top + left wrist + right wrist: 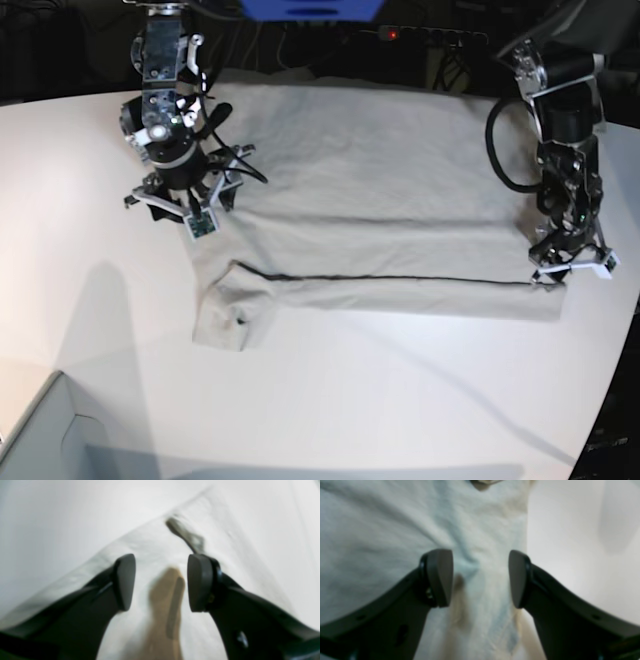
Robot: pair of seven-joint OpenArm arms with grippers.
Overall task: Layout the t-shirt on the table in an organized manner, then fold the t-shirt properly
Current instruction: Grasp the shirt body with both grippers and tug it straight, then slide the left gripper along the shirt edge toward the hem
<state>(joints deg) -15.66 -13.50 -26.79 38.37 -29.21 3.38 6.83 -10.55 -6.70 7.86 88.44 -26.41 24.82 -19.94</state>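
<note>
grey box corner (40, 430) near t-shirt (380, 200), white table (90, 170)

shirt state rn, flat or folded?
Partly folded: the t-shirt lies on the table, its near long edge turned over as a band along a dark crease, one corner bunched.

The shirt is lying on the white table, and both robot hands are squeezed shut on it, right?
Not quite. The t-shirt does lie on the white table, but both wrist views show the left end effector and right end effector open above the cloth, not shut on it.
</note>
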